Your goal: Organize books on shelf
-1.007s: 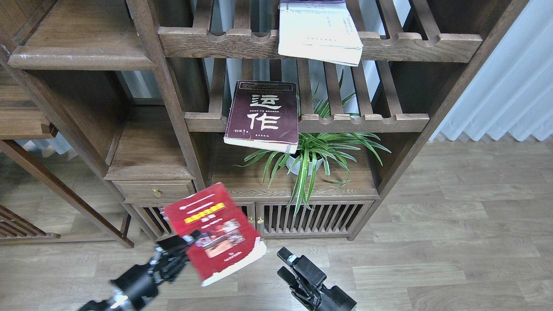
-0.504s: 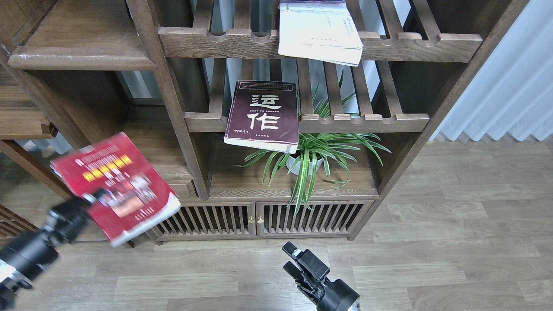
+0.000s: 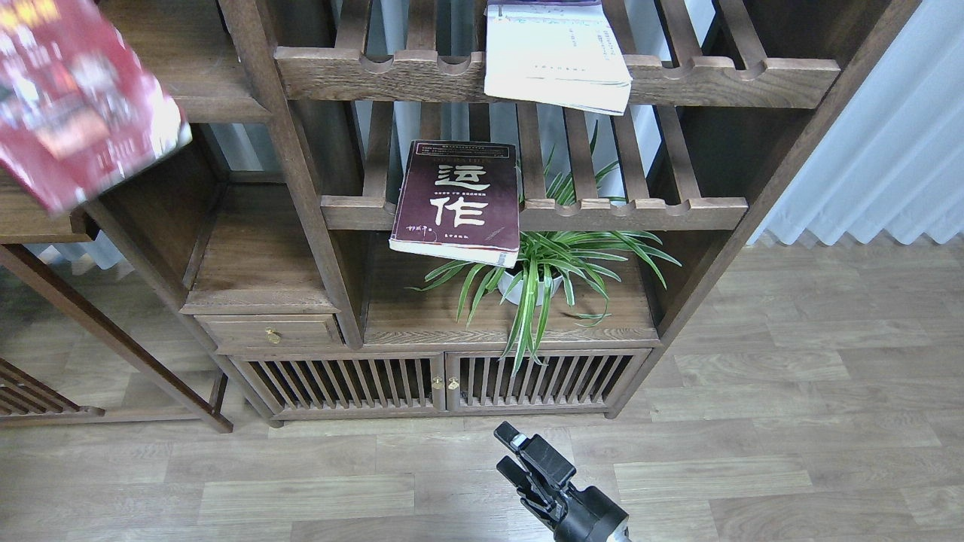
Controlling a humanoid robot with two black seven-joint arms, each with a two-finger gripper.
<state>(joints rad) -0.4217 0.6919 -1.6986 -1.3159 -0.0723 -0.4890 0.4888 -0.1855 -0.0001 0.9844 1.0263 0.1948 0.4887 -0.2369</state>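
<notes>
One book on its way to the shelf, two already there.

The red book [image 3: 75, 98], blurred, hangs at the top left over the solid brown shelf [image 3: 203, 53], apparently not yet set down; the left tool is out of view. The maroon book [image 3: 457, 202] lies on the middle slatted rack [image 3: 633, 213] and the white book [image 3: 556, 56] on the upper rack [image 3: 723, 74]. The right tool [image 3: 516, 452] sits low and empty; it is open.
</notes>
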